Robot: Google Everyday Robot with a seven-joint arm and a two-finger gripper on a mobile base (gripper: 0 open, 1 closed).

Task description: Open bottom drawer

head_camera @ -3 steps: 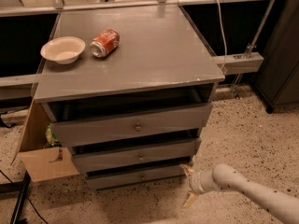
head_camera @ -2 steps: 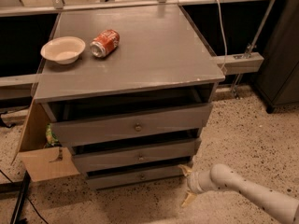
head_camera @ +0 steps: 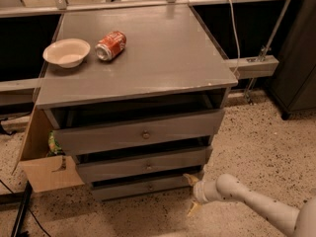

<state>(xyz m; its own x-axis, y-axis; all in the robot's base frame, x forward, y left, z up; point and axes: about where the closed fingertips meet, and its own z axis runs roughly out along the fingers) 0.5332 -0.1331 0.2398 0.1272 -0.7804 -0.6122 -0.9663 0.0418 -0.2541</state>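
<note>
The bottom drawer (head_camera: 143, 185) is the thinnest grey front at the foot of the grey cabinet (head_camera: 148, 48), with a small round knob (head_camera: 150, 185) at its centre. It stands slightly out, as do the middle drawer (head_camera: 143, 165) and the top drawer (head_camera: 140, 133). My gripper (head_camera: 191, 195) is low by the floor at the bottom drawer's right end, on a white arm coming from the lower right. It is open and empty. Its upper fingertip (head_camera: 189, 178) is at the drawer's right corner and its lower fingertip (head_camera: 193, 210) is near the floor.
A white paper bowl (head_camera: 66, 52) and a red soda can (head_camera: 110, 45) on its side sit on the cabinet top. A cardboard box (head_camera: 44, 169) leans at the cabinet's left. A dark cabinet (head_camera: 298, 58) stands at the right. The floor is speckled (head_camera: 261, 147).
My gripper has moved a little to the left, closer to the bottom drawer's right end. The drawers have not moved.
</note>
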